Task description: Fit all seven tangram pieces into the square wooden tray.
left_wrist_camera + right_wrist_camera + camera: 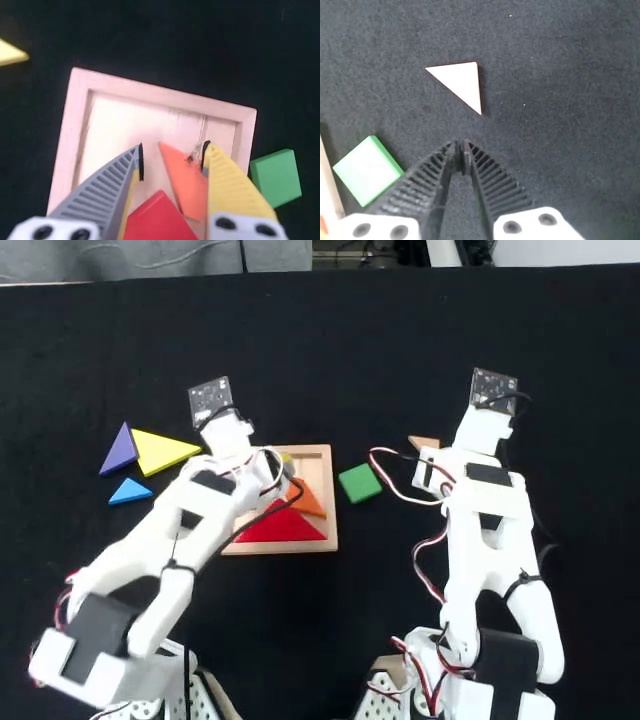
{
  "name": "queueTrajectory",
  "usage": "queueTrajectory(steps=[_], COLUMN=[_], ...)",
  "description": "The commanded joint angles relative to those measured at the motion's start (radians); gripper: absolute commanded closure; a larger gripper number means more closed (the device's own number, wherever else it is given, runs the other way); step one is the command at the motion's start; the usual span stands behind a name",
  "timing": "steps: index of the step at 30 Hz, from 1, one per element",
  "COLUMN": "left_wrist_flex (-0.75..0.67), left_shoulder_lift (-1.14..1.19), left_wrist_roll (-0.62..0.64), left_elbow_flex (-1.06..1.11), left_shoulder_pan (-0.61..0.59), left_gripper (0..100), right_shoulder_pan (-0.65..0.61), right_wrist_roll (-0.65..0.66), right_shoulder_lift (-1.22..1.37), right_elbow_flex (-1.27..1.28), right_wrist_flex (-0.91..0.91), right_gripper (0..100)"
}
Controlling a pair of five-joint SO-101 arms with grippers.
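The square wooden tray (pixel 325 502) (pixel 165 93) holds a red triangle (pixel 283 526) (pixel 157 220) and an orange piece (pixel 308 500) (pixel 184 182). My left gripper (pixel 172 160) (pixel 276 476) hangs open over the tray, its grey and yellow fingers either side of the orange piece's tip. A green square (pixel 359 483) (pixel 275 175) (pixel 367 170) lies just right of the tray. A small pale orange triangle (pixel 424 443) (pixel 460 82) lies on the cloth ahead of my right gripper (pixel 460 148), which is shut and empty.
Purple (pixel 119 450), yellow (pixel 163 450) (pixel 10 52) and blue (pixel 130 491) triangles lie on the black cloth left of the tray. The right arm (pixel 480 490) stands right of the green square. A pale wall edge runs along the table's far side.
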Motion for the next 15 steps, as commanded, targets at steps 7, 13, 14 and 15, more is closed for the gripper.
queueTrajectory(steps=[7,13,14,15], left_wrist_flex=[-0.014,0.054,0.068,0.080], left_shoulder_lift=[0.135,0.135,0.133,0.132], left_wrist_roll=[-0.002,0.000,0.000,0.000], left_elbow_flex=[-0.179,-0.185,-0.185,-0.185], left_shoulder_pan=[0.107,0.157,0.163,0.168], left_gripper=[79,79,79,79], right_shoulder_pan=[-0.015,-0.015,-0.015,-0.015], right_wrist_roll=[-0.005,-0.005,-0.005,-0.005], right_shoulder_lift=[-0.038,-0.042,-0.042,-0.042], right_elbow_flex=[-0.079,-0.079,-0.079,-0.079], right_wrist_flex=[-0.018,-0.018,-0.018,-0.018], right_gripper=[98.4,98.4,98.4,98.4])
